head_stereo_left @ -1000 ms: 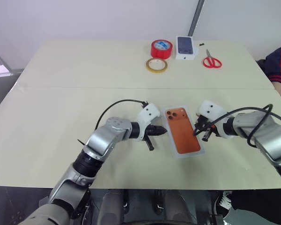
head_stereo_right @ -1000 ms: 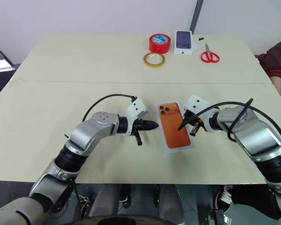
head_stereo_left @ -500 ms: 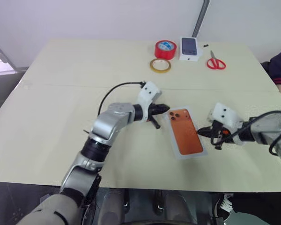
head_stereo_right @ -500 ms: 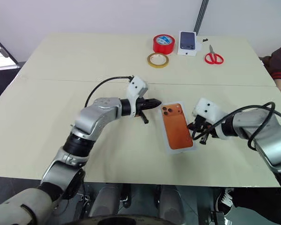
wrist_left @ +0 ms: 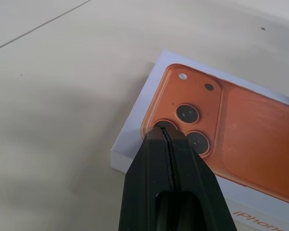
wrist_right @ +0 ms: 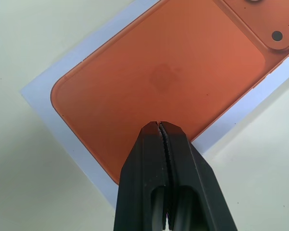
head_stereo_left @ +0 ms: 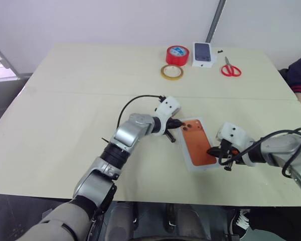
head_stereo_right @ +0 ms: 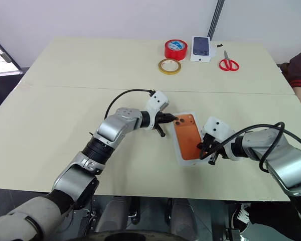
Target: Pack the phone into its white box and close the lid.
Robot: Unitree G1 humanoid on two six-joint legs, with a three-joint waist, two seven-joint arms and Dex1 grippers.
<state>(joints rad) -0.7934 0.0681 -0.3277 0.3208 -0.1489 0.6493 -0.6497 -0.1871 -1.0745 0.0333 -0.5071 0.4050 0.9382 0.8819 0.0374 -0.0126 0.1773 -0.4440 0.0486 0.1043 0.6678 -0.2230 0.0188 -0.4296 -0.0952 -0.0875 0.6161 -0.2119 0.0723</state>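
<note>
Both sets of fingers pressed together, empty: left gripper (head_stereo_right: 173,118) at white box (head_stereo_right: 182,159) camera corner, right gripper (head_stereo_right: 202,148) at its long edge.

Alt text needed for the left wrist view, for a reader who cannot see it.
The shut left gripper points at the camera-lens corner of an orange phone pictured on the lid of its closed white box on a pale table. The tips reach the edge of the nearest lens; whether they touch it is unclear.

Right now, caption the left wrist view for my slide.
Shut left gripper poised over the camera corner of the orange phone on its white box.
</note>
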